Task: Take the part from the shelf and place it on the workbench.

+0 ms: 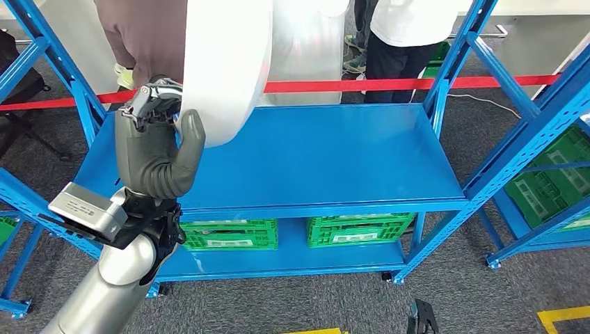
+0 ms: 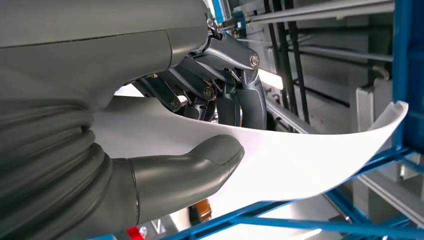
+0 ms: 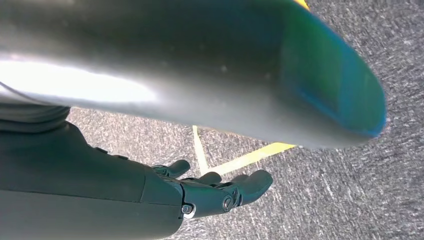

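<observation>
While the left hand (image 1: 158, 149) grips the white part (image 1: 229, 66) between thumb and fingers (image 2: 240, 100), above the blue surface (image 1: 334, 156), placing remains; right hand (image 3: 215, 192) hangs empty, fingers loosely apart.

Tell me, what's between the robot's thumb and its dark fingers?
The white part. In the left wrist view, the left hand pinches its thin curved edge between them.

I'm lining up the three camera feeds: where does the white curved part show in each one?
Head view: white curved part at upper centre-left, held by the left hand above the blue shelf.
Left wrist view: it sweeps across the middle, pinched by that hand.
Right wrist view: not in it.
Shared landmark: the grey thumb pressed against the part.
</observation>
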